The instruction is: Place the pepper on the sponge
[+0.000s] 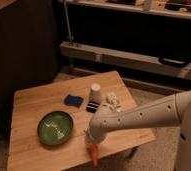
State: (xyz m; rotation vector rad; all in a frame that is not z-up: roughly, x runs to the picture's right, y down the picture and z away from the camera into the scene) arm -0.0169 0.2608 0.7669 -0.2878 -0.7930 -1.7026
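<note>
The gripper (92,144) hangs at the front edge of the wooden table (34,102), just right of the green bowl (41,131). Its fingers are clamped tight on the upper end of the orange pepper (94,155), which points tip-down past that edge. The dark blue sponge (73,101) lies well apart from the pepper, toward the table's far side behind the bowl. A black-and-white striped flat object (93,106) lies just to its right, a pale upturned cup (95,92) stands behind that, and a small pale lump (112,100) sits nearer the right edge.
</note>
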